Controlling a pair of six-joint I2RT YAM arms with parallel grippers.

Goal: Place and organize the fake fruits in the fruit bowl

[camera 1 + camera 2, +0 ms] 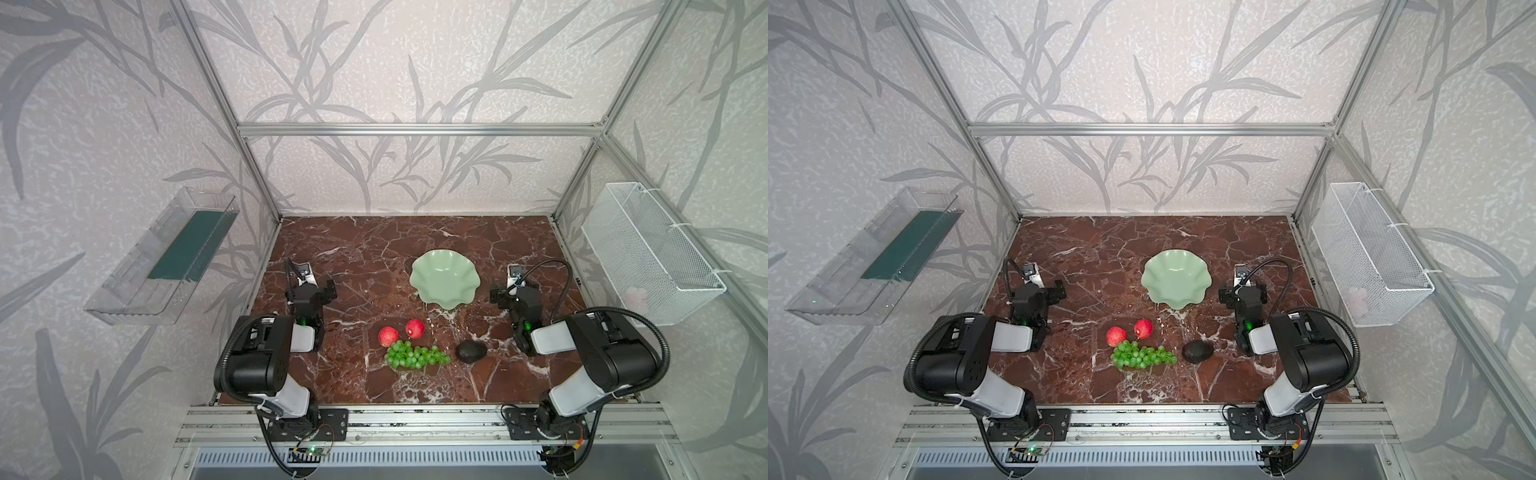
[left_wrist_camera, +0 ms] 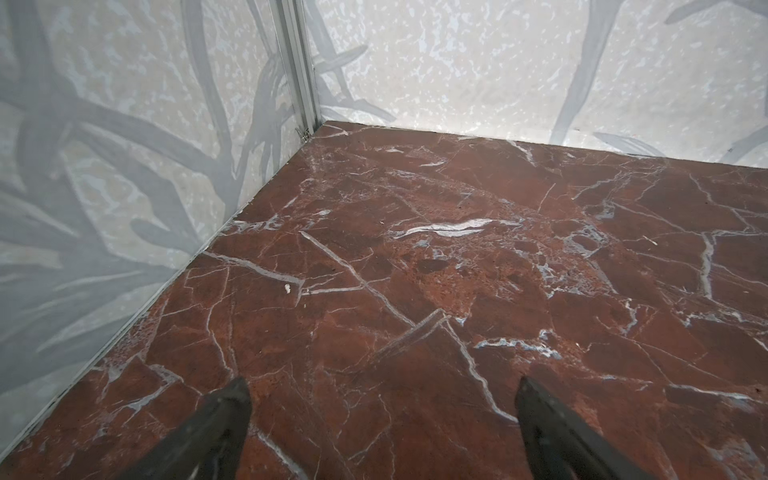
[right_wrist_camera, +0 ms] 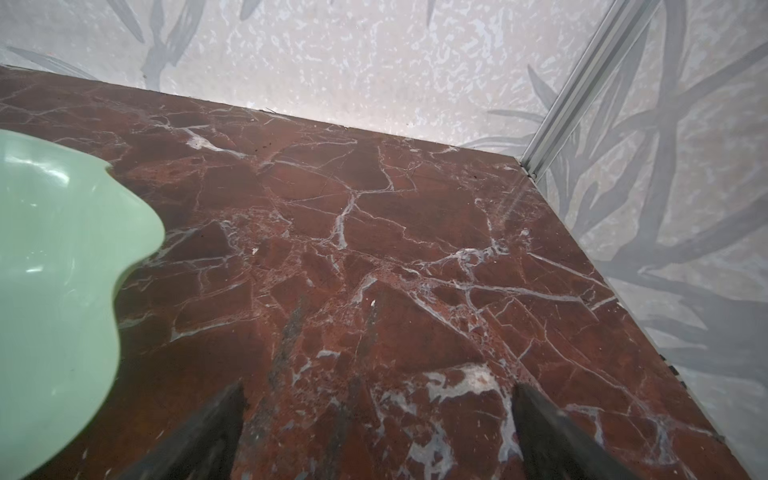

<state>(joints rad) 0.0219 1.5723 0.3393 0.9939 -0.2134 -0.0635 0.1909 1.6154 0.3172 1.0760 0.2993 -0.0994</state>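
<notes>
The pale green scalloped fruit bowl [image 1: 444, 278] [image 1: 1175, 278] stands empty right of the table's middle; its rim [image 3: 62, 270] shows in the right wrist view. In front of it lie two red apples [image 1: 388, 336] [image 1: 414, 328], a bunch of green grapes [image 1: 415, 356] and a dark avocado [image 1: 471, 351], all on the marble. My left gripper [image 2: 382, 386] [image 1: 316, 291] hovers open at the left, over bare marble. Just right of the bowl, my right gripper [image 3: 378, 390] [image 1: 513, 291] is open too, with nothing between its fingers.
A clear plastic tray [image 1: 166, 257] hangs on the left wall and a white wire basket [image 1: 652, 253] on the right wall. Aluminium frame posts [image 2: 299, 66] stand at the back corners. A metal rail [image 1: 415, 424] runs along the table's front edge.
</notes>
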